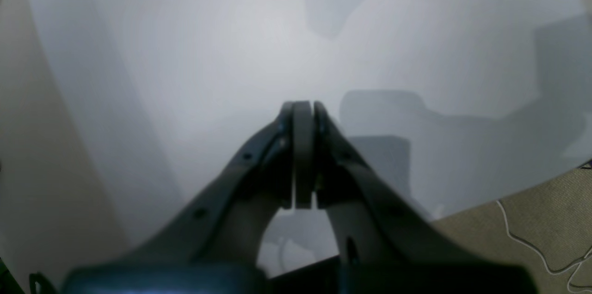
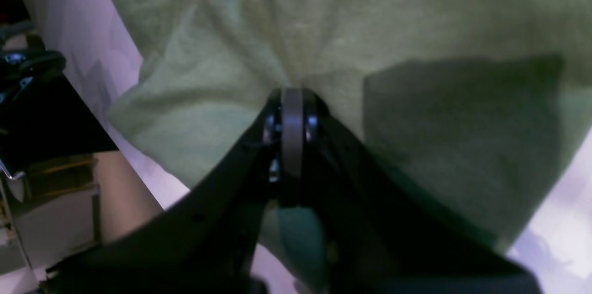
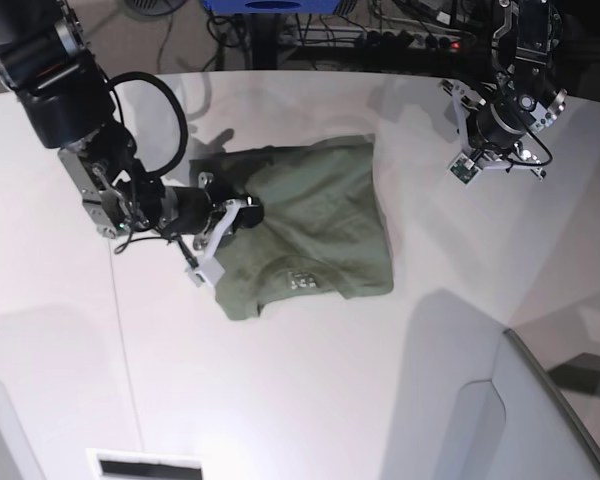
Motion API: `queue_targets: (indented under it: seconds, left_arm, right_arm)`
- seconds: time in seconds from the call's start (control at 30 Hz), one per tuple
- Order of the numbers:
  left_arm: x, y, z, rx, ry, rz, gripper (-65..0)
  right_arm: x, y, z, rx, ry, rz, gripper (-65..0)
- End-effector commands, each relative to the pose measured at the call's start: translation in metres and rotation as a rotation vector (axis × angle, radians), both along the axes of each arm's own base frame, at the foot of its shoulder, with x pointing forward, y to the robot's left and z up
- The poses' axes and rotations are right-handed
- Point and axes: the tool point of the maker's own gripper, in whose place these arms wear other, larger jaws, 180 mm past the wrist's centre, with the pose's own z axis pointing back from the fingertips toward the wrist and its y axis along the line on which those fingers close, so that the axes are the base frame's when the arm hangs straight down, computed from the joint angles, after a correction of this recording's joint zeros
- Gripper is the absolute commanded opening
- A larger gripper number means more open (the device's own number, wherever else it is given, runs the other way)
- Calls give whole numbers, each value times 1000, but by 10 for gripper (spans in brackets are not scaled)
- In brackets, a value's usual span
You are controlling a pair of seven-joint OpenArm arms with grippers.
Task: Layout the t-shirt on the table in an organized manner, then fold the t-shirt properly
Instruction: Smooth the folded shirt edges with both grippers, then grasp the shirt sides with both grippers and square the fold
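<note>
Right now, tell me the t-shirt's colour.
Plain olive green t-shirt; base view shows it best.

The right arm's dark plastic two-fingered claw is reaching in low and sideways, its jaws pressed together and pinching cloth. The left arm's matching dark claw is held low at the table, jaws fully closed, gripping nothing.

The t-shirt is seen in a plain olive to sage green, unpatterned, with a small pale label near its lower edge. The table is shown in smooth white, crossed by thin grey seam lines. Both tools are finished in black with grey pads.
</note>
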Motion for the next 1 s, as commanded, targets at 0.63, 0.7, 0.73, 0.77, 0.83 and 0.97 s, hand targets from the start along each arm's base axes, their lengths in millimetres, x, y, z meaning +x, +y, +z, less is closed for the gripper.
queue_targets:
  seconds: [0.63,0.7,0.73,0.77,0.83,0.97]
  left_arm:
    - [61,-21,-16,-142,-92,52,-650]
    - [75,-28,-22,-177,-99,68,-650]
    - [81,-31,-24,-193,-99,76,-650]
    - [85,-33,-26,-205,-97,86,-650]
    - [96,-40,-29,-227,-94,93,-650]
    - [108,-73,-40,-239,-50,1,-650]
  right_arm:
    - [-11,-2,-6,-4,16,-13,-650]
    - [-10,-2,-5,-4,14,-13,-650]
    - [-10,-2,-5,-4,14,-13,-650]
    - [-10,-2,-5,-4,14,-13,-650]
    - [-10,-2,-5,-4,14,-13,-650]
    - [-11,-2,-6,-4,16,-13,-650]
